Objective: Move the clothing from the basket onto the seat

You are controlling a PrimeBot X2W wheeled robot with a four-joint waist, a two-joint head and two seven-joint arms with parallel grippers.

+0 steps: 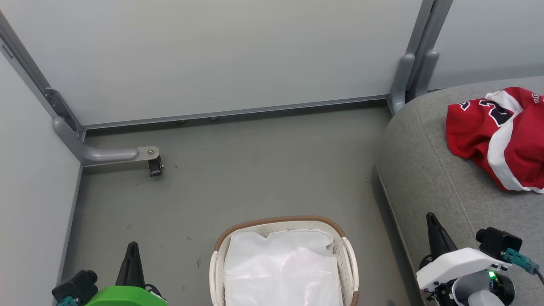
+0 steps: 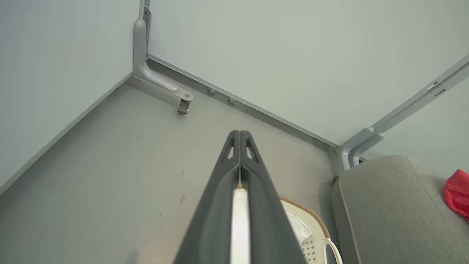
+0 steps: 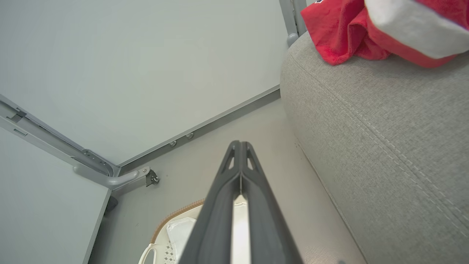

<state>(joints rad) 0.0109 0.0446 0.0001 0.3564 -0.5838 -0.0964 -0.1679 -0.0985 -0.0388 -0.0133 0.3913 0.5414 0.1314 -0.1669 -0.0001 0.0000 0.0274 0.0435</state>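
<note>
Where they flank the basket (image 1: 278,220), left claw (image 1: 132,248) and right claw (image 1: 432,220) stand clenched, empty.

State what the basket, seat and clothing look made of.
Basket: likely white plastic, perforated wall, brown woven rim. Seat: grey woven upholstery, coarse matte weave, stitched seam. Clothing: red fabric with white trim, soft folds; fibre unclear.

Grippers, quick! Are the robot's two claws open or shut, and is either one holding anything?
Left gripper: shut, holding nothing.
Right gripper: shut, holding nothing.
</note>
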